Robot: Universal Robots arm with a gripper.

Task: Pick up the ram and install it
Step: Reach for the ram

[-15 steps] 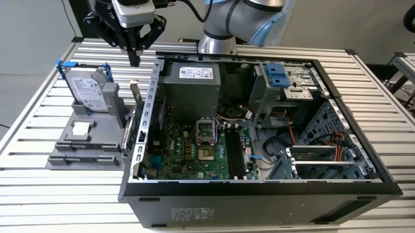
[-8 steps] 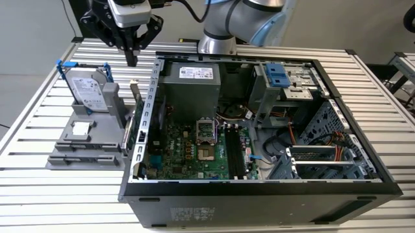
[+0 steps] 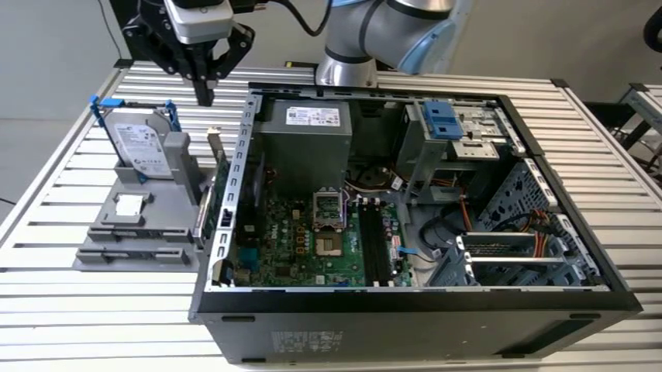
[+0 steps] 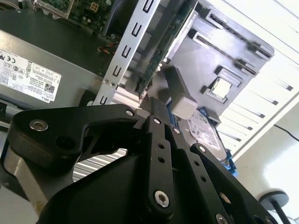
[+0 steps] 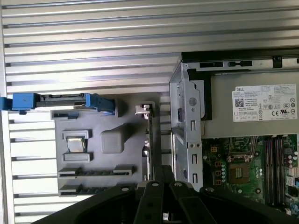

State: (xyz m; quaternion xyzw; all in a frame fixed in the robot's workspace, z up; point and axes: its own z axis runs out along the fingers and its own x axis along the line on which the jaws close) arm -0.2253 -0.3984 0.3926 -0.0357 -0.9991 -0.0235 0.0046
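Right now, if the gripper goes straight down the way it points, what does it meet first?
Probably the expansion card, standing on edge in the gray holder; the gripper hangs roughly above it, though depth is unclear.

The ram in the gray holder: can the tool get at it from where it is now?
Not without moving over first. The tool hangs off to the side of the ram, which stands on edge in the holder, and nothing lies between them.
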